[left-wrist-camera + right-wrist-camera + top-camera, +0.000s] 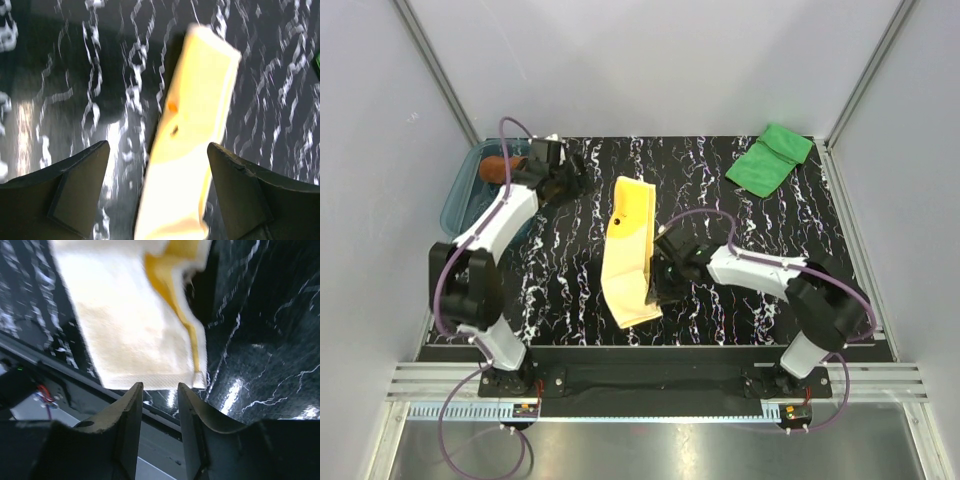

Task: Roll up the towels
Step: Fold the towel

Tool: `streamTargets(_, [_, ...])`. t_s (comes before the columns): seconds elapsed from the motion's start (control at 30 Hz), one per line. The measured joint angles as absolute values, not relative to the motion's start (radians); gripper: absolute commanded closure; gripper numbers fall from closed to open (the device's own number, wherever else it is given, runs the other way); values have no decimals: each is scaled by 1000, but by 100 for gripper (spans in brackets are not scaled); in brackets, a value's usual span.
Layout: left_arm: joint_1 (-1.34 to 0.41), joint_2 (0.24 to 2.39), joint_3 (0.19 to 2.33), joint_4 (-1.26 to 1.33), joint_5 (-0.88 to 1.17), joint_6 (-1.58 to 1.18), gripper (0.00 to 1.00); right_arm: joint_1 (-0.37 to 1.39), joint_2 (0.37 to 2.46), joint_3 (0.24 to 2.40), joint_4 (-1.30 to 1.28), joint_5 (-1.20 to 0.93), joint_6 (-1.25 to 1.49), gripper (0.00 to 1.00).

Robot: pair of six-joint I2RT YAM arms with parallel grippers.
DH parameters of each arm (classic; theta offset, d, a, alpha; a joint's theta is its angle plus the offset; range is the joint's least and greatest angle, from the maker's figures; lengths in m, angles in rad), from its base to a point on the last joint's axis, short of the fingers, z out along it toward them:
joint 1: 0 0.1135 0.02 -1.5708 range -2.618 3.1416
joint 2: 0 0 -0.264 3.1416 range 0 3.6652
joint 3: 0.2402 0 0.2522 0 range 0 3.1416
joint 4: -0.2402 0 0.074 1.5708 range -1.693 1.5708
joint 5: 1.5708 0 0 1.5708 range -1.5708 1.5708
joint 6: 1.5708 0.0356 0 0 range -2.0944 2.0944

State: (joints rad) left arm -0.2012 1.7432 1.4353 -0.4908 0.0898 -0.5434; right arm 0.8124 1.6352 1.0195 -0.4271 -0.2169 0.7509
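Note:
A pale yellow towel lies as a long folded strip on the middle of the black marbled table. My right gripper hovers at its near right corner. In the right wrist view its jaws stand a little apart with nothing between them, just short of the towel's near hem. My left gripper is wide open and empty off the towel's far left end. The left wrist view shows the yellow towel beyond its tips. A green towel lies folded at the back right. A rust-brown towel sits rolled in the tray.
A translucent teal tray stands at the back left, beside the left arm. White walls close in the table on three sides. The black front rail runs right below the yellow towel's near hem.

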Motion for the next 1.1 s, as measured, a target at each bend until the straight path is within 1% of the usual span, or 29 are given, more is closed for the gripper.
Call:
streamTargets(0.13, [-247,1594,1258,-468,88,-548,15,878,1690,955,-405,-200,783,60])
streamTargets(0.27, [-284,1518,1092,-461,90,-555,16,920,1727,950,-354,-204,816,62])
streamTargets(0.43, [-288,1468,999,-469,90,-562,16,981,1759,968,-291,-203,854,62])
streamTargets(0.63, [-298,1357,900,-461,89,-566,16,1078,1784,984,-247,-212,906,62])
streamTargets(0.87, [-311,1289,815,-471,73,-583,16,1157,1795,1029,-307,-213,924,61])
streamTargets(0.93, [-324,1270,775,-466,64,-595,18,1164,1758,1031,-357,-182,920,61])
streamTargets(0.97, [-334,1261,753,-465,62,-601,20,1164,1727,1031,-389,-158,915,64])
streamTargets(1.03, [-359,1248,715,-464,58,-614,27,1163,1657,1031,-434,-113,902,71])
streamTargets(1.07, [-377,1243,701,-464,55,-623,33,1161,1616,1034,-458,-85,891,75])
streamTargets(1.1, [-402,1236,690,-462,50,-633,38,1158,1577,1040,-479,-59,884,82])
